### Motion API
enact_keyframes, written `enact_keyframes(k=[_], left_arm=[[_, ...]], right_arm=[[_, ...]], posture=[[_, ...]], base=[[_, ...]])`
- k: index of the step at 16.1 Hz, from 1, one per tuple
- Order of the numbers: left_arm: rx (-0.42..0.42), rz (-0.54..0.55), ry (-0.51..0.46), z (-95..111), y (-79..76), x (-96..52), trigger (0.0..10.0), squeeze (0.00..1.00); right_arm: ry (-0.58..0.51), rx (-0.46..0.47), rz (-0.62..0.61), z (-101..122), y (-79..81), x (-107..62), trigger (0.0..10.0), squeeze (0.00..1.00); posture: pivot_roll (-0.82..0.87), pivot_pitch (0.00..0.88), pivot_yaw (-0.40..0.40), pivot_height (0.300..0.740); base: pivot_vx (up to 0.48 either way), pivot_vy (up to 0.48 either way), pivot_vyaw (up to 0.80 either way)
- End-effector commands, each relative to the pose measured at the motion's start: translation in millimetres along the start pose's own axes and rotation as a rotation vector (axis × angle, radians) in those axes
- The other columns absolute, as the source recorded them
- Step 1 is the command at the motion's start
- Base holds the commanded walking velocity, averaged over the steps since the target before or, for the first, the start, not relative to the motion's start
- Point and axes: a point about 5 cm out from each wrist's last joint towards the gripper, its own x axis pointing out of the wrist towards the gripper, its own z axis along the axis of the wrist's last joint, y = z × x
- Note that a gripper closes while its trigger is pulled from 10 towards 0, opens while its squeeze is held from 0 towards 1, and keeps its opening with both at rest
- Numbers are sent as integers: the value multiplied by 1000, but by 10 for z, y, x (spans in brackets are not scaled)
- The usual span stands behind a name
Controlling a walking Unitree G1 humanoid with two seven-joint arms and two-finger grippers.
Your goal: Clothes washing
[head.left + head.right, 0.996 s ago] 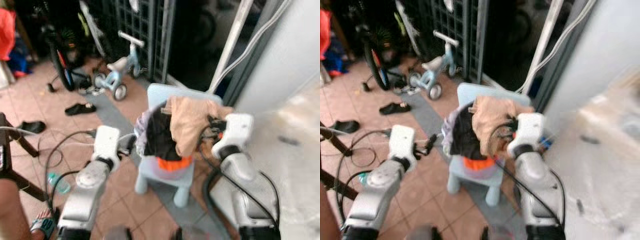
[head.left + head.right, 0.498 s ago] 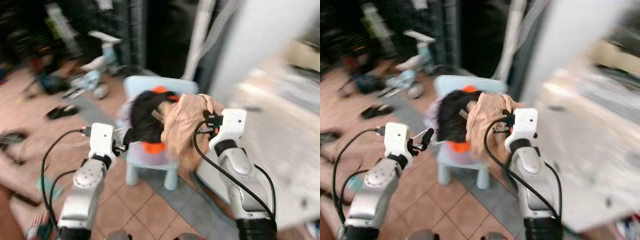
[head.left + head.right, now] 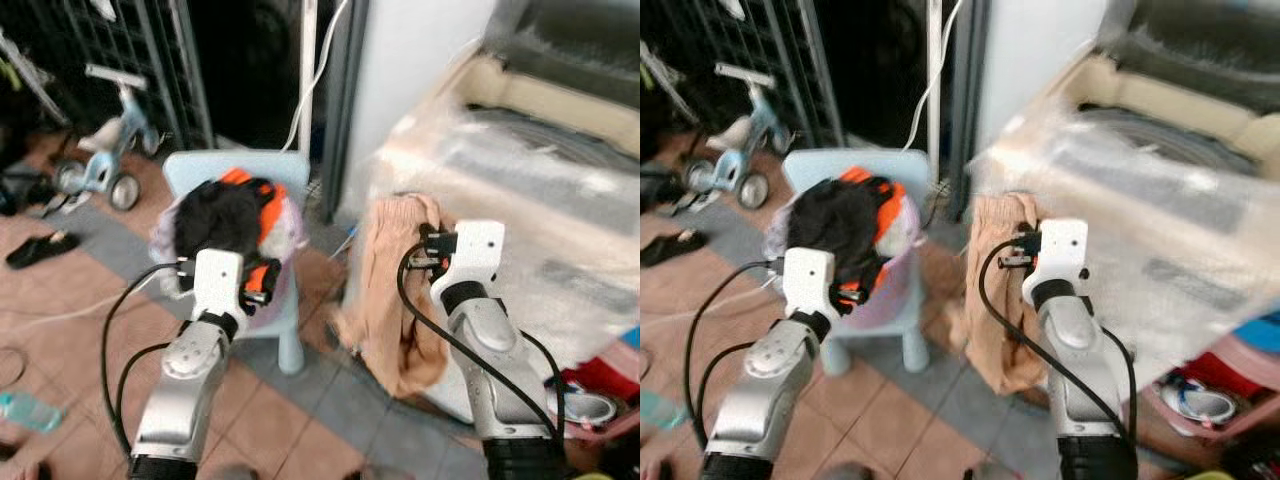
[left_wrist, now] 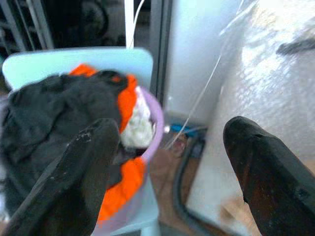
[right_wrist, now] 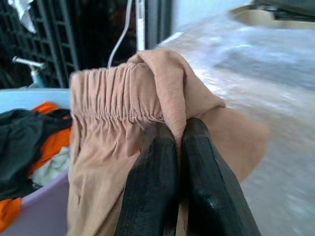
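1. The right gripper (image 5: pixel 179 147), fingers pinched together, grips tan trousers (image 3: pixel 392 290) hanging beside the plastic-wrapped washing machine (image 3: pixel 540 190).
2. The left gripper (image 4: pixel 167 162), fingers spread wide and empty, hovers near the lilac laundry basket (image 3: pixel 880 285) on the left.

No legible text, labels, brands, numbers or signs anywhere. Clear plastic-wrapped white washing machine (image 3: pixel 520 190): no readable marking through the wrap. Pale blue plastic child's chair (image 3: pixel 250 175), lilac laundry basket (image 4: pixel 156 123) and tan elastic-waist garment (image 5: pixel 118 108): all plain, no tags readable.
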Motion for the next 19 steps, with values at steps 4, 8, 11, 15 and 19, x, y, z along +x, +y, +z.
enact_keyframes(k=[4, 8, 11, 15, 19], left_arm=[[-14, 55, 2, 13, 92, 6, 10000, 0], [-65, 89, 14, 5, 137, 13, 10000, 0], [-63, 87, 17, 4, 147, 12, 10000, 0], [-70, 85, 23, 2, 146, 13, 10000, 0], [-69, 82, 27, -5, 140, 8, 10000, 0]], right_arm=[[-26, 4, 0, 43, 39, -8, 10000, 0], [-28, 4, -6, 44, 20, -8, 10000, 0], [-28, 15, -4, 45, 36, -14, 10000, 0], [-25, 22, -5, 37, 35, -12, 10000, 0], [-22, 22, -4, 24, 41, -18, 10000, 0]], posture=[[-47, 0, -6, 740], [-47, 0, -4, 740], [-46, 0, -3, 740], [-47, 0, -3, 740], [-45, 0, -3, 740]], base=[[0, 0, 0], [0, 0, -200], [0, 299, -431], [0, 397, -800], [0, 479, -200]])
